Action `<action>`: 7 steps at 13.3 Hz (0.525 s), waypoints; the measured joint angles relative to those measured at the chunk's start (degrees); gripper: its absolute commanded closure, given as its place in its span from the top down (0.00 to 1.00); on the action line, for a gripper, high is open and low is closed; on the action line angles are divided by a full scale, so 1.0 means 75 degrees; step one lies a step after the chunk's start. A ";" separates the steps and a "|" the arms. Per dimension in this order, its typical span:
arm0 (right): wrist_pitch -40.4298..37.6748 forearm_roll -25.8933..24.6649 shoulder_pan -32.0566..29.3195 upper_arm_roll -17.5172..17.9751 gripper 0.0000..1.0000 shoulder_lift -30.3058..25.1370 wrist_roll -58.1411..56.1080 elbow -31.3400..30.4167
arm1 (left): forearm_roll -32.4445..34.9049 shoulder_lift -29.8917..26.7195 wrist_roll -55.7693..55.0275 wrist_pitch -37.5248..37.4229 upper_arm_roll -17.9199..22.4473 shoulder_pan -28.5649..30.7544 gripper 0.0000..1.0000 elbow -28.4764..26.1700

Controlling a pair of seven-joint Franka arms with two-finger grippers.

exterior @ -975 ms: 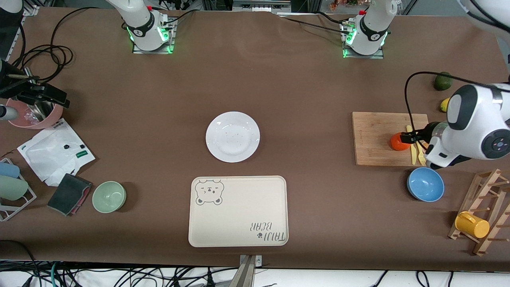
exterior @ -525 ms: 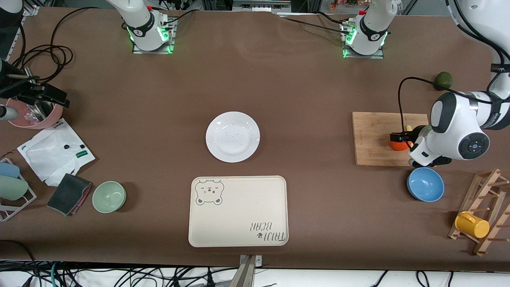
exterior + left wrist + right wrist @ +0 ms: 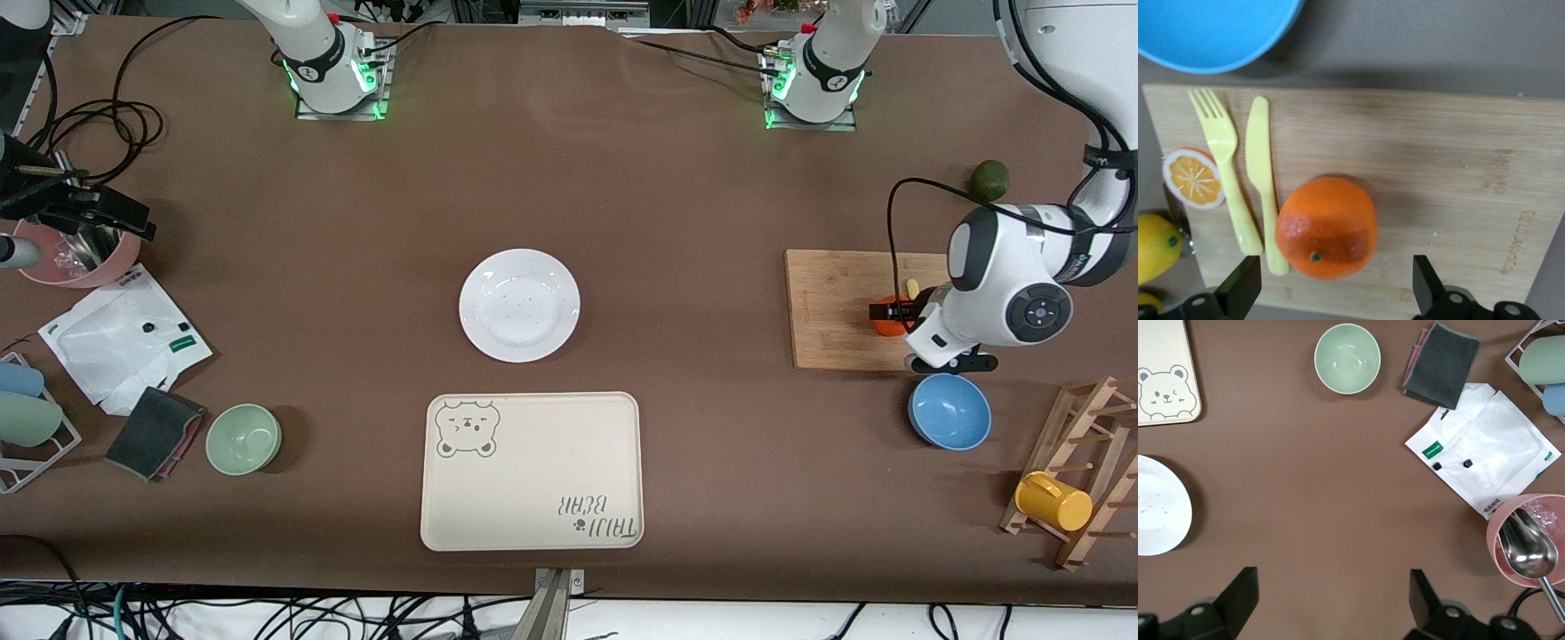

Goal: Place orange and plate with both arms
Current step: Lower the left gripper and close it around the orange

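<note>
As counted, one orange (image 3: 1327,227), one plate (image 3: 519,305)

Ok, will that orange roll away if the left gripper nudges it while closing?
Probably: the orange is round and sits loose on the flat cutting board. The yellow knife beside it may check it one way. Its skin looks smooth, so the open left gripper should close centred.

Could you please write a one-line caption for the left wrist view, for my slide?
Open left gripper poised over the orange on the cutting board, beside a yellow fork and knife.
</note>
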 measured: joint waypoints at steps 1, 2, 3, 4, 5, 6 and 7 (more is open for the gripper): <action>0.0000 0.0000 0.0000 0.0000 1.00 0.0000 0.0000 -0.0001 | 0.0002 0.0000 0.0007 0.0268 -0.0004 0.0000 1.00 -0.0173; 0.0000 0.0000 0.0000 0.0000 1.00 0.0001 0.0000 -0.0002 | 0.0002 0.0001 0.0011 0.0426 -0.0004 0.0000 1.00 -0.0300; 0.0000 0.0000 0.0000 0.0000 1.00 0.0001 0.0000 -0.0002 | 0.0012 0.0000 0.0017 0.0553 -0.0004 0.0001 1.00 -0.0376; 0.0000 0.0000 0.0000 0.0000 1.00 0.0001 0.0000 -0.0002 | 0.0044 0.0001 0.0019 0.0666 -0.0004 0.0003 1.00 -0.0421; 0.0000 0.0000 0.0000 0.0000 1.00 0.0001 0.0000 -0.0002 | 0.0111 0.0001 0.0019 0.0720 -0.0003 0.0014 1.00 -0.0443; 0.0000 0.0000 0.0000 0.0000 1.00 0.0001 0.0000 -0.0002 | 0.0201 0.0001 0.0020 0.0743 -0.0003 0.0028 1.00 -0.0453; 0.0000 0.0000 0.0000 0.0000 1.00 0.0001 0.0000 -0.0002 | 0.0368 0.0002 0.0021 0.0754 -0.0003 0.0042 1.00 -0.0462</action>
